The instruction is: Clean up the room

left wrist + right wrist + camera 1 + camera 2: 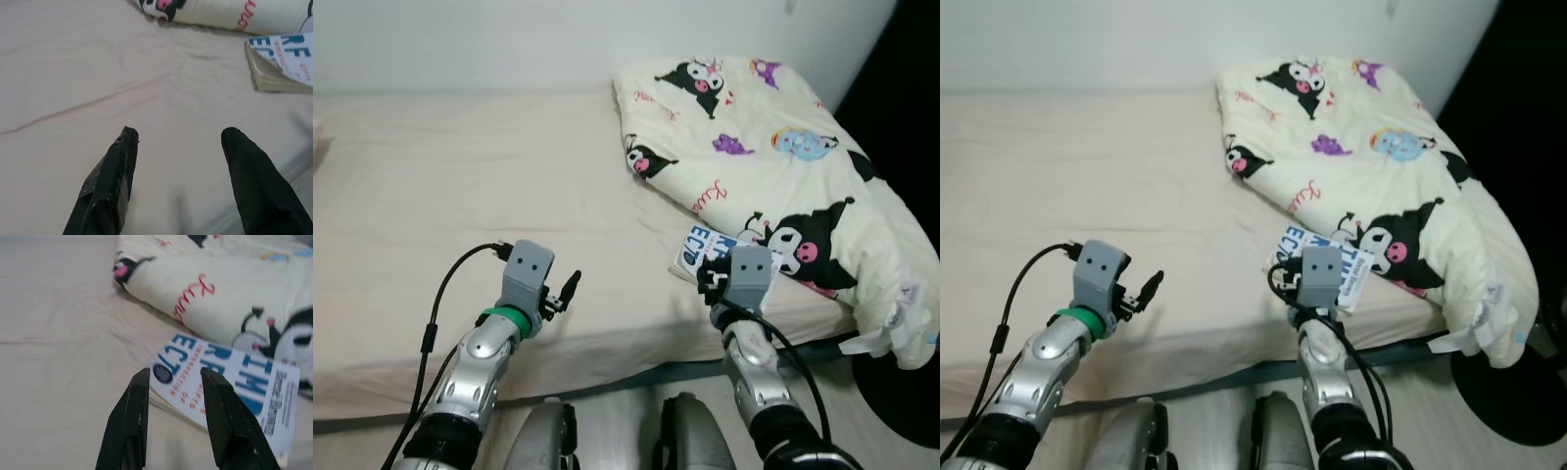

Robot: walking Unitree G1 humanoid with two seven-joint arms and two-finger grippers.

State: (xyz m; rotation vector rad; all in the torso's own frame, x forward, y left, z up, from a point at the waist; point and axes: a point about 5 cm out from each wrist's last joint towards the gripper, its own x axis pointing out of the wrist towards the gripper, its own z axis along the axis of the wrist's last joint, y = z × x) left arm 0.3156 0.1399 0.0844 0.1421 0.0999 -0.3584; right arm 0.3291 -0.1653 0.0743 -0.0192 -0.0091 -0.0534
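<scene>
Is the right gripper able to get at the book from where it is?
Probably yes. The right gripper is open, its fingers aimed at the book's near corner; nothing lies between, though the quilt lies right beside its far edge.

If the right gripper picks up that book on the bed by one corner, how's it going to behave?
The book looks like a thin paperback, so it would probably sag or fan open. It lies on the soft bed against the quilt, so pushing may wedge it. The right gripper hangs open over its corner.
</scene>
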